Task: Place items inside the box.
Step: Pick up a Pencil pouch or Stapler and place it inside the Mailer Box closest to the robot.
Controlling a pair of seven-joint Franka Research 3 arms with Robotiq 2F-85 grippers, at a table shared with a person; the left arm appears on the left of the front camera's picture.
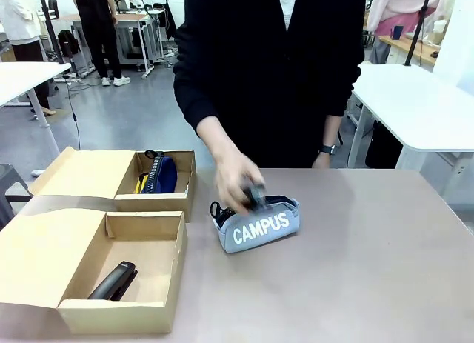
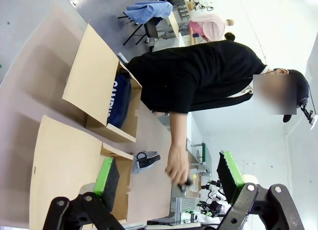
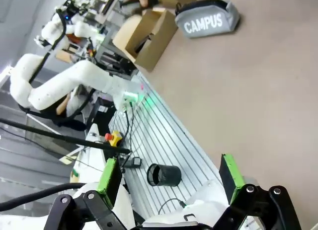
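- Both arms are hanging back. The left gripper (image 2: pixel 166 165) has its jaws spread wide with nothing between them. Same for the right gripper (image 3: pixel 168 173), wide apart and empty over bare table.
- The grey CAMPUS pencil case (image 1: pixel 259 224) lies on the table (image 1: pixel 385 269) pretty much dead centre, lettering facing the robot. Its zip looks closed along the top, and it's not in a box yet.
- The person's hand (image 1: pixel 237 181) is at the case's 11 o'clock, right at one end. It's smeared by motion and seems to pinch something small and dark. Could be the marker, but honestly I can't tell.
- The near box (image 1: pixel 122 310), at the case's 8 o'clock, holds the black stapler (image 1: pixel 112 281) lying flat.
- The far box (image 1: pixel 152 202), at the case's 10 o'clock, has the navy pouch (image 1: pixel 161 172) standing on edge. The yellow utility knife (image 1: pixel 141 184) is tucked just beside it, at the pouch's 9 o'clock.
- My read is that we're well along. Three items are boxed, and the step in hand is the person sorting out the case.
- The next move probably calls for waiting until that hand clears. After that, grip across the case's narrow body and carry it toward 9 o'clock. The near box has the most free floor.
- It's soft fabric with a zipped top, so stuff shouldn't slide out.
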